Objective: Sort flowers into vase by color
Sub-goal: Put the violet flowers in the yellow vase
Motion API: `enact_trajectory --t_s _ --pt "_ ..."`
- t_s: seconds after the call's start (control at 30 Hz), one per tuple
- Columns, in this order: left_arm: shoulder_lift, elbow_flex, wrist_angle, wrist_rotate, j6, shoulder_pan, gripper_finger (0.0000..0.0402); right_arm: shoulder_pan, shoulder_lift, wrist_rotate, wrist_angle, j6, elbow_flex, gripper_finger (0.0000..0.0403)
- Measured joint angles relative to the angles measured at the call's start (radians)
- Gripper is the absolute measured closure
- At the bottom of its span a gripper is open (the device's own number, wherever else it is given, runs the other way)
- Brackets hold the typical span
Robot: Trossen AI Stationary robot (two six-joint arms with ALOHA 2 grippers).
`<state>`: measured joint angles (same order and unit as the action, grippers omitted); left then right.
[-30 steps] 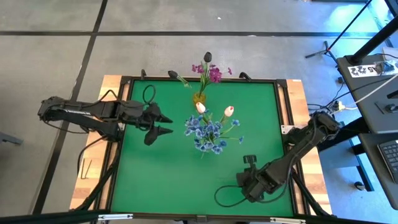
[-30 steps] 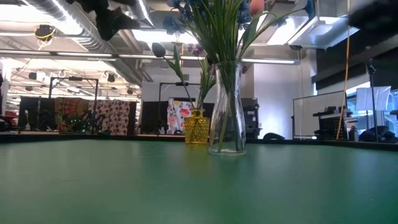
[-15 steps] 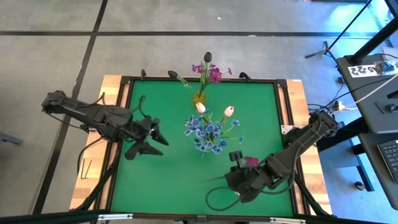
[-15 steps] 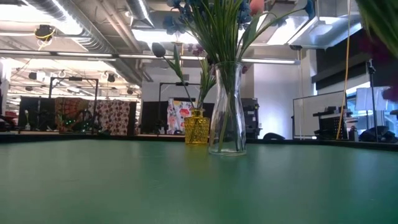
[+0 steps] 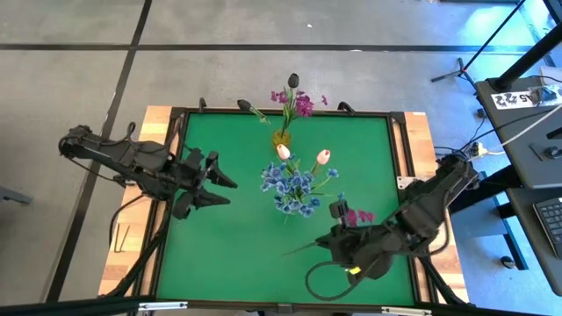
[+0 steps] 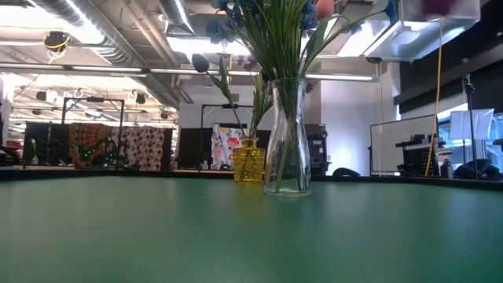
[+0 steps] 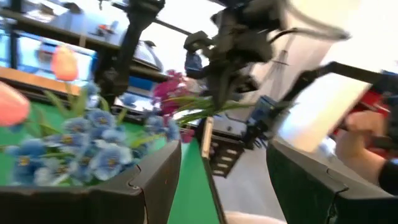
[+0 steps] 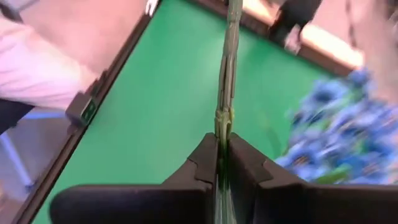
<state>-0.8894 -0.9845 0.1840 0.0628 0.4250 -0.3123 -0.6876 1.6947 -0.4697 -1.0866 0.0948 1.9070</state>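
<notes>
So the right gripper is pinched tight on a green flower stem, over the near-right part of the green table. The magenta blossom spray on that stem hangs just right of the clear glass vase in the middle, which already has the blue blossom sprays and two white-pink tulip buds. The small yellow vase behind it holds the other magenta spray and the dark tulip buds, so I'd say this one belongs there, not in the clear one.

To do it well: lift high enough that the stem tip clears the blue bunch, swing around it rather than through, get the stem roughly upright over the yellow neck, and lower slowly. That neck looks narrow and crowded, though it's hard to tell from here.

The left gripper waits with fingers spread wide, empty, left of the clear vase.
</notes>
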Motion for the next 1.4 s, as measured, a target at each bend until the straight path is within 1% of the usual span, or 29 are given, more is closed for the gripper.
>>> enact_trajectory --t_s 0.13,0.27,0.33,0.47,0.63,0.73,0.83,0.97,1.07,1.17,1.23,1.3,1.4 --pt "-0.001 -0.022 0.003 0.084 0.016 0.0 0.0172 0.0 -0.001 -0.055 -0.011 -0.134 0.107 0.0378" --pt "-0.001 -0.055 0.001 0.149 0.018 0.0 0.0172 0.001 -0.001 -0.202 -0.048 -0.24 0.205 0.0378" --pt "-0.001 -0.07 0.0 0.16 0.018 0.0 0.0172 0.001 -0.002 -0.265 -0.061 -0.271 0.245 0.0378" --pt "-0.001 -0.091 0.003 0.161 0.011 0.0 0.0172 0.002 -0.002 -0.348 -0.097 -0.309 0.313 0.0378" --pt "-0.001 -0.094 -0.001 0.161 0.01 0.014 0.0172 0.015 -0.002 -0.467 -0.077 -0.375 0.353 0.0377" --pt "-0.001 -0.094 0.003 0.164 0.01 0.05 0.0172 0.067 -0.002 -0.523 -0.074 -0.426 0.353 0.0377" --pt "-0.001 -0.094 0.013 0.164 0.008 0.11 0.0172 0.167 0.013 -0.532 -0.071 -0.477 0.342 0.0377" --pt "-0.001 -0.096 0.024 0.165 -0.009 0.215 0.0172 0.304 0.064 -0.529 -0.069 -0.613 0.325 0.0377" --pt "-0.001 -0.136 0.101 0.146 -0.008 0.304 0.0172 0.388 0.115 -0.527 -0.067 -0.732 0.322 0.0377" --pt "-0.026 -0.197 0.2 0.093 0.008 0.379 0.0172 0.447 0.162 -0.528 -0.053 -0.87 0.322 0.0377" --pt "-0.047 -0.233 0.268 0.04 0.009 0.422 0.0172 0.471 0.189 -0.562 -0.016 -0.959 0.322 0.0377" --pt "-0.081 -0.269 0.299 -0.018 0.01 0.457 0.0172 0.484 0.212 -0.603 0.026 -1.045 0.322 0.0377" --pt "-0.13 -0.321 0.343 -0.147 0.01 0.502 0.0172 0.488 0.24 -0.641 0.077 -1.165 0.322 0.0377"
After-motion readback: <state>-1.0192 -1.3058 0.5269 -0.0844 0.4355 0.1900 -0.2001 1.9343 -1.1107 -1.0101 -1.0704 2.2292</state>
